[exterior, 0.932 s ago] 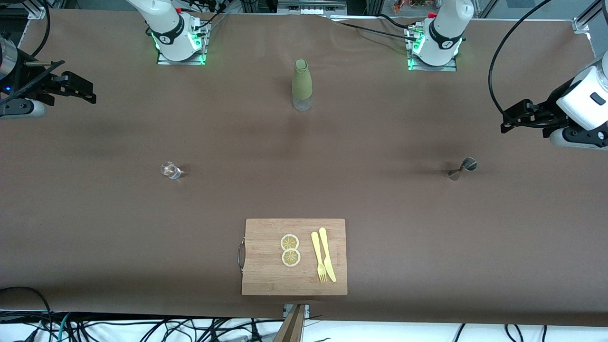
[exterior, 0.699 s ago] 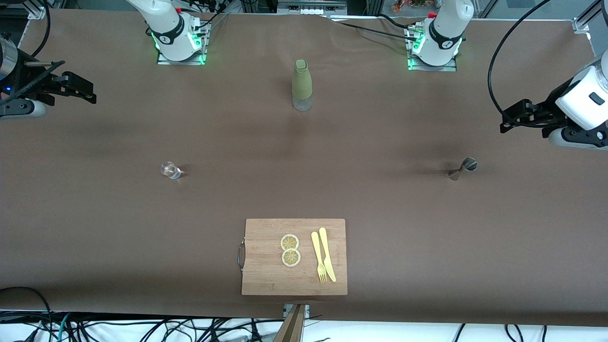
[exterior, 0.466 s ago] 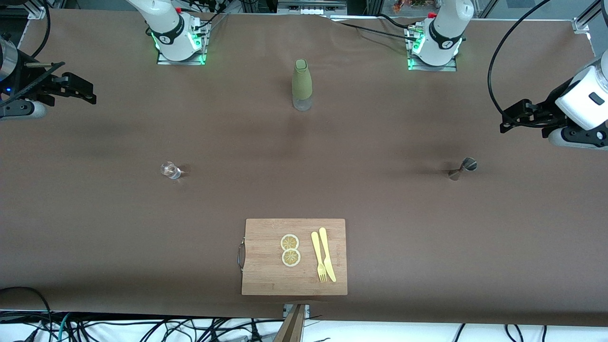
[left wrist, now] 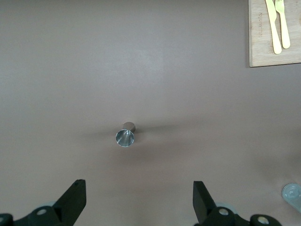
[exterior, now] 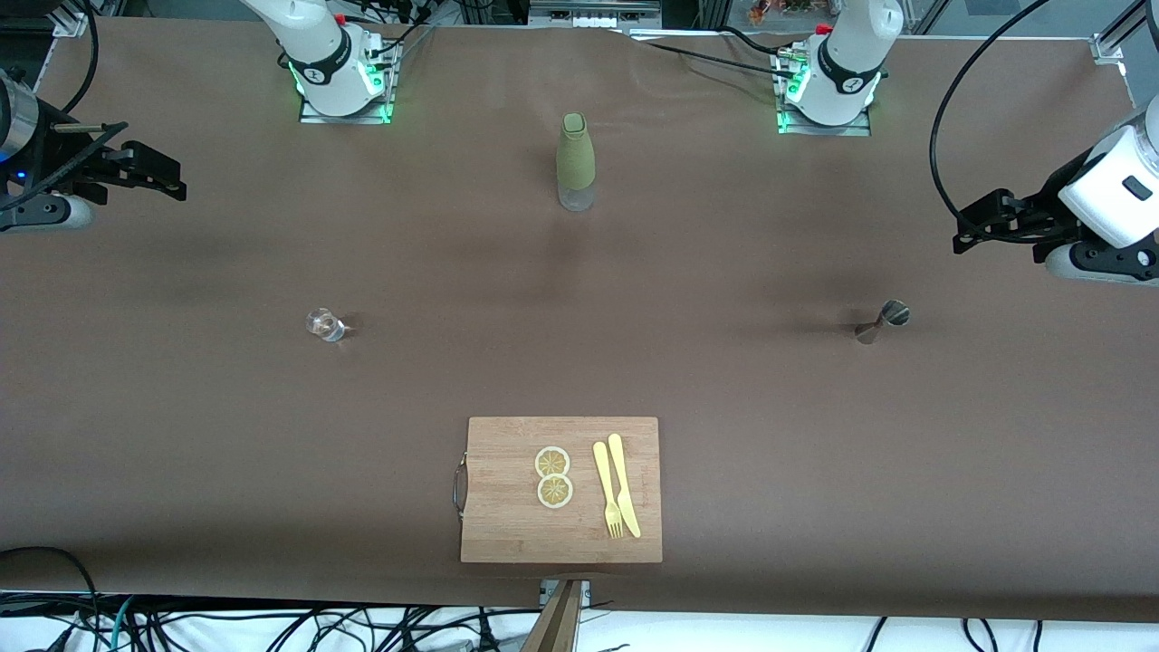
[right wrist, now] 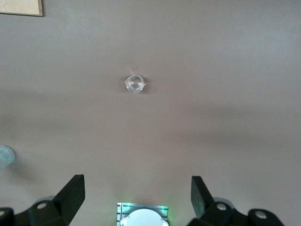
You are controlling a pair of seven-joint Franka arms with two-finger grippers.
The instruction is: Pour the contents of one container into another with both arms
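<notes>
The tiny clear glass cup stands upright on the brown table toward the right arm's end. The silvery jigger stands upright toward the left arm's end. My right gripper hovers high over its end of the table, open and empty, well away from the cup. Over the other end my left gripper is also open and empty, up in the air and apart from the jigger.
A tall olive-green bottle stands mid-table between the two arm bases. A wooden cutting board lies near the front camera's edge, bearing two lemon slices and a yellow fork and knife.
Both grippers have stayed in place. The cup and the jigger have not moved.
</notes>
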